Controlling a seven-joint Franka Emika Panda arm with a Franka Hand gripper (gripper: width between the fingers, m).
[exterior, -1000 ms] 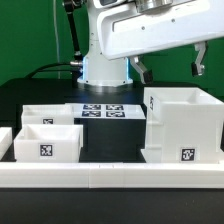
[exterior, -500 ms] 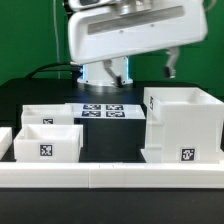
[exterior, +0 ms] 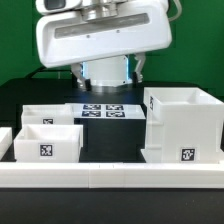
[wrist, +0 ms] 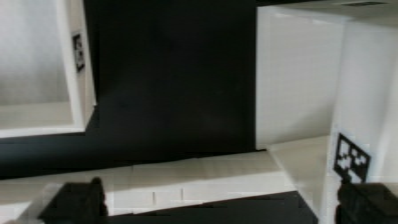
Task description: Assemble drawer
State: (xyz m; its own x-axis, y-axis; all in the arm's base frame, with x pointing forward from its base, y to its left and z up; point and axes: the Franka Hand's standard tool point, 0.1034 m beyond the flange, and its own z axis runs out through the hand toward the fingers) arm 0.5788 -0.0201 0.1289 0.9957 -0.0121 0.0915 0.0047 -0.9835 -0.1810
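Observation:
The tall white box casing (exterior: 180, 125) stands at the exterior view's right, a tag low on its front. Two shallow white trays sit at the left: the front one (exterior: 48, 143) shows a tag, and the second (exterior: 45, 113) lies behind it. My gripper (exterior: 108, 70) hangs high above the table's middle, open and empty, with dark fingers (exterior: 136, 68) spread wide. In the wrist view my gripper (wrist: 219, 205) is open over the dark gap between a tray (wrist: 39, 70) and the casing (wrist: 320, 90).
The marker board (exterior: 103, 110) lies flat behind the gap between trays and casing. A long low white border rail (exterior: 110, 176) runs along the front, and it also shows in the wrist view (wrist: 178, 175). The robot base stands at the back.
My gripper and wrist have swung toward the exterior view's left, from above the casing to above the table's middle. The drawer parts have not moved.

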